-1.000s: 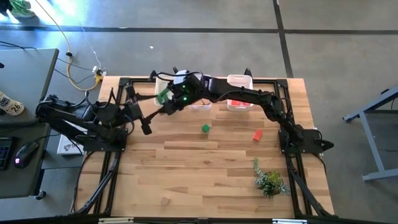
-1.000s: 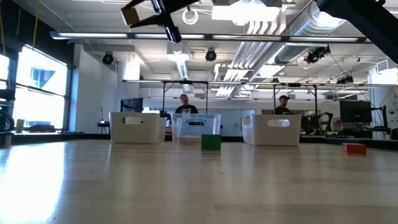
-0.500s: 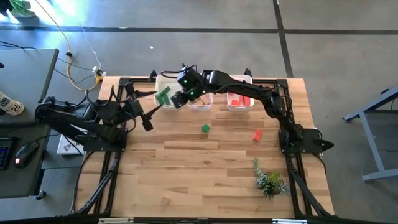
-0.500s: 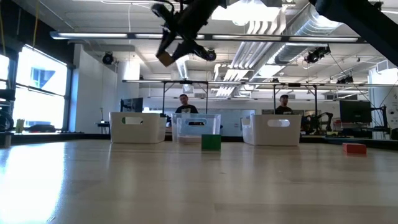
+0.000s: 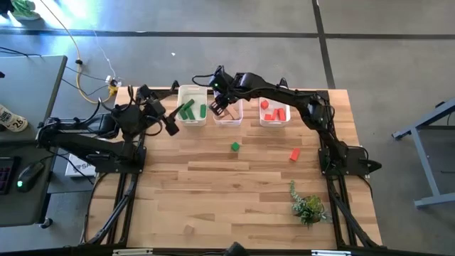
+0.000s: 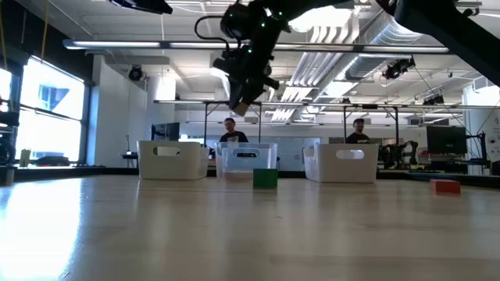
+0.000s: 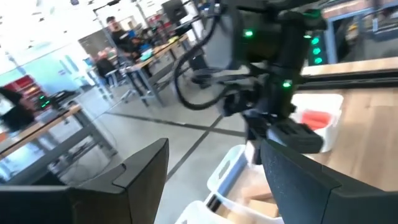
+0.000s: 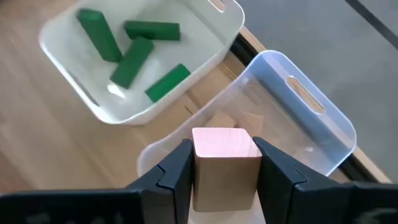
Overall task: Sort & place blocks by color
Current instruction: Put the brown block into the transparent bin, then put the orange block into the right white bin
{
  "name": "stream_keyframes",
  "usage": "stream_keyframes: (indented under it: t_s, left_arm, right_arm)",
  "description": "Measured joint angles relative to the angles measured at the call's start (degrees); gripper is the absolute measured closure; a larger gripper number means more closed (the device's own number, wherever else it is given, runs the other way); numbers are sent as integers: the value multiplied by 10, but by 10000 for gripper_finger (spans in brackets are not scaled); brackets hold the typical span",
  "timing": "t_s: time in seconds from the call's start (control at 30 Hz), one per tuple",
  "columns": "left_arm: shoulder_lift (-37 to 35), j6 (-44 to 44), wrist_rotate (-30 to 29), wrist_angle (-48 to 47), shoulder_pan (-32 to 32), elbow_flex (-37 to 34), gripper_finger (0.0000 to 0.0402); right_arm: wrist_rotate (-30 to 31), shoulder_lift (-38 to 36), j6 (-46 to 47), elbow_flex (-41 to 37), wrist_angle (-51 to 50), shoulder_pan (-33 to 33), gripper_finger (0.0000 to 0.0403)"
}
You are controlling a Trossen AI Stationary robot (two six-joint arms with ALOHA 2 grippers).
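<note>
The right pincer (image 8: pixel 225 177) clamps a tan wooden cube (image 8: pixel 226 163) above the clear middle bin (image 8: pixel 292 118). Beside the white bin of green bars, the left pincer (image 5: pixel 169 125) hovers with fingers spread wide. A green cube (image 5: pixel 234 146) lies on the tabletop (image 5: pixel 234 199) near the clear bin.

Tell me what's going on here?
The right gripper holds a tan wooden block above the clear middle bin, which already has tan pieces. Green bars lie in the white bin beside it. A green cube and a red block are loose on the table. The left gripper hovers open near the bins.

Dark arms (image 5: pixel 284 99) — green status lights
</note>
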Motion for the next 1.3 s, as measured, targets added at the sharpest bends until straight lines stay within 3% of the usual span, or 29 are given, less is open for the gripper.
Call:
stream_keyframes:
  t_s: [0.47,0.67,1.0,1.3]
  left_arm:
    - [59,-17,101,1,147,0,158]
    - [98,-30,114,2,187,0,158]
    - [127,-31,145,1,219,0,158]
    - [103,-30,169,1,219,0,158]
  right_arm:
    - [-38,0,-24,-137,62,-32,284]
    - [-59,0,-21,-161,74,-36,280]
    - [-70,0,-33,-161,81,-35,204]
    - [-111,-21,100,-140,40,-35,179]
